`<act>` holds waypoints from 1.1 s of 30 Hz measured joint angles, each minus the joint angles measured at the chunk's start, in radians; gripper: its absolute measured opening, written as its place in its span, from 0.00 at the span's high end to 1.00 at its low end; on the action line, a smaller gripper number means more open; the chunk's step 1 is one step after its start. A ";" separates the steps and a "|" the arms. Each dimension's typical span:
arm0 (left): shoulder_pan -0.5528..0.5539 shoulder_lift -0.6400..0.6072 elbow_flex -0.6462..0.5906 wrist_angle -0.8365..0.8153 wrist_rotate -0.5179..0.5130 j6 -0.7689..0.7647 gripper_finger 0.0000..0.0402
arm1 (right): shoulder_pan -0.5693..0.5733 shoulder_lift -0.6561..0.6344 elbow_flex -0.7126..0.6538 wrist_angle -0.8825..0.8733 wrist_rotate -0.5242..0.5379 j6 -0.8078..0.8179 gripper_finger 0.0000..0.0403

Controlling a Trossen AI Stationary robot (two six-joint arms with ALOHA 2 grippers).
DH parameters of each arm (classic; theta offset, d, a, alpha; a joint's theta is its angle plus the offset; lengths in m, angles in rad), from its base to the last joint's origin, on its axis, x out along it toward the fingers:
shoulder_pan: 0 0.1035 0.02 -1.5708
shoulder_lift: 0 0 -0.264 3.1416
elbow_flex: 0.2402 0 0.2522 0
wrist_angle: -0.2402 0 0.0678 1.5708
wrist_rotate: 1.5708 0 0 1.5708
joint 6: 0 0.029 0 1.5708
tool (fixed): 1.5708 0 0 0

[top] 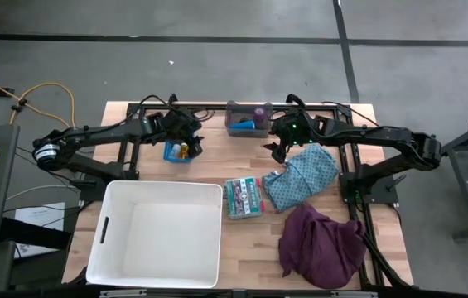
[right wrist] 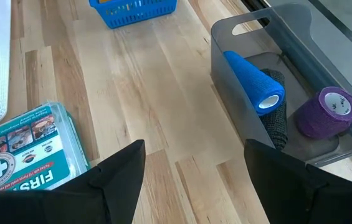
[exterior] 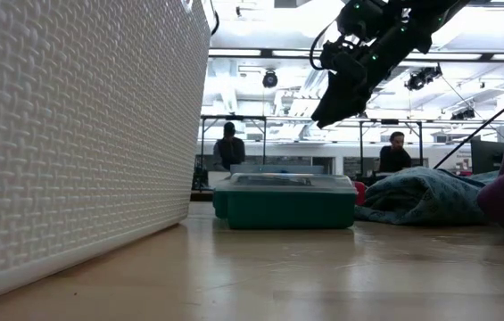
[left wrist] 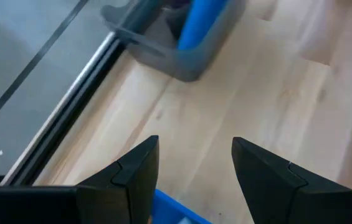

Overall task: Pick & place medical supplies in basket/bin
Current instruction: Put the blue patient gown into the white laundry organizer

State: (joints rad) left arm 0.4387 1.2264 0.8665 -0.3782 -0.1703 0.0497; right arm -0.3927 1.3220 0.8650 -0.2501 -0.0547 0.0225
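Note:
A small blue roll and a small purple roll lie in a grey tray at the table's far edge. Something orange shows inside a small blue basket; I cannot make out what it is. The teal patterned cloth and the maroon cloth lie crumpled on the table's right side. My left gripper hangs open above the blue basket. My right gripper hangs open above bare wood between the tray and the teal cloth, also seen high in the low view.
A large white bin stands at the near left. A green first-aid kit lies beside it at mid-table. A dark roll lies in the grey tray. Bare wood shows between the blue basket, the tray and the kit.

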 joint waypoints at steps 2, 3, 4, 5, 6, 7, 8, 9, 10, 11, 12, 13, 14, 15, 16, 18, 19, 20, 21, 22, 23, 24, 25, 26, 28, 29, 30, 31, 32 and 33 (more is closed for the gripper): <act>0.031 0.000 0.000 0.005 0.000 -0.001 0.52 | 0.000 0.000 0.000 0.000 0.000 0.000 0.35; 0.049 0.000 0.000 0.009 0.000 -0.001 0.52 | 0.000 0.000 0.000 0.000 0.000 0.000 0.35; 0.069 0.000 0.000 0.013 0.000 -0.001 0.52 | 0.000 0.000 0.000 0.000 0.000 0.000 0.35; 0.089 0.000 0.000 0.015 0.000 -0.001 0.52 | 0.000 0.000 0.000 0.000 0.000 0.000 0.35; 0.110 0.000 0.000 0.015 0.000 -0.001 0.52 | 0.000 0.000 0.000 0.000 0.000 0.000 0.35; 0.132 0.000 0.000 0.013 0.000 -0.002 0.52 | 0.000 0.000 0.000 0.000 0.000 0.000 0.35; 0.153 0.000 0.000 0.013 -0.001 -0.001 0.52 | 0.000 0.000 0.000 0.000 0.000 0.000 0.35; 0.174 0.000 0.000 0.014 -0.001 -0.002 0.52 | 0.000 0.000 0.000 0.000 0.000 0.000 0.35; 0.194 0.000 0.000 0.013 -0.001 -0.002 0.52 | 0.000 0.000 0.000 0.000 0.000 0.000 0.35; 0.212 0.000 0.000 0.013 -0.001 -0.002 0.52 | 0.000 0.000 0.000 0.000 0.000 0.000 0.35; 0.228 0.000 0.000 0.013 0.000 -0.002 0.52 | 0.000 0.000 0.000 0.000 0.000 0.000 0.35; 0.242 0.000 0.000 0.013 0.007 -0.002 0.52 | 0.000 0.000 0.000 0.000 0.000 0.000 0.35; 0.255 0.000 0.000 0.014 0.013 -0.001 0.52 | 0.000 0.000 0.000 0.000 0.000 0.000 0.35; 0.263 0.000 0.000 0.016 0.023 0.002 0.52 | 0.000 0.000 0.000 0.000 0.000 0.000 0.35; 0.266 0.000 0.000 0.017 0.032 0.003 0.52 | 0.000 0.000 0.000 0.000 0.000 0.000 0.35; 0.265 -0.001 0.000 0.019 0.035 0.003 0.52 | 0.000 0.000 0.000 0.000 0.000 0.000 0.35; 0.264 -0.001 0.000 0.020 0.037 0.003 0.52 | 0.000 0.000 0.000 0.000 0.000 0.000 0.35; 0.264 -0.001 0.000 0.020 0.038 0.003 0.52 | 0.000 0.000 0.000 0.000 0.000 0.000 0.35; 0.264 -0.001 0.000 0.020 0.037 0.003 0.52 | 0.000 0.000 0.000 0.000 0.000 0.000 0.35; 0.265 -0.001 0.000 0.020 0.037 0.003 0.52 | 0.000 0.000 0.000 0.000 0.000 0.000 0.35; 0.265 -0.001 0.000 0.020 0.036 0.003 0.52 | 0.000 0.000 0.000 0.000 0.000 0.000 0.35; 0.265 -0.001 0.000 0.020 0.035 0.003 0.52 | 0.000 0.000 0.000 0.000 0.000 0.000 0.35; 0.265 -0.001 0.000 0.020 0.035 0.003 0.52 | 0.000 0.000 0.000 0.000 0.000 0.000 0.35; 0.265 -0.001 0.000 0.020 0.035 0.003 0.52 | 0.000 0.000 0.000 0.000 0.000 0.000 0.35; 0.264 -0.001 0.000 0.020 0.035 0.003 0.52 | 0.000 0.000 0.000 0.000 0.000 0.000 0.35; 0.264 -0.001 0.000 0.020 0.035 0.003 0.52 | 0.000 0.000 0.000 0.000 0.000 0.000 0.35; 0.264 -0.001 0.000 0.020 0.035 0.003 0.52 | 0.000 0.000 0.000 0.000 0.000 0.000 0.35; 0.264 -0.001 0.000 0.020 0.035 0.003 0.52 | 0.000 0.000 0.000 0.000 0.000 0.000 0.35; 0.263 -0.001 0.000 0.019 0.035 0.003 0.52 | 0.000 0.000 0.000 0.000 0.000 0.000 0.35; 0.259 -0.001 0.000 0.017 0.035 0.003 0.52 | 0.000 0.000 0.000 0.000 0.000 0.000 0.35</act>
State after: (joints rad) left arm 0.6981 1.2259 0.8665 -0.3609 -0.1352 0.0525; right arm -0.3925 1.3220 0.8650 -0.2501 -0.0547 0.0226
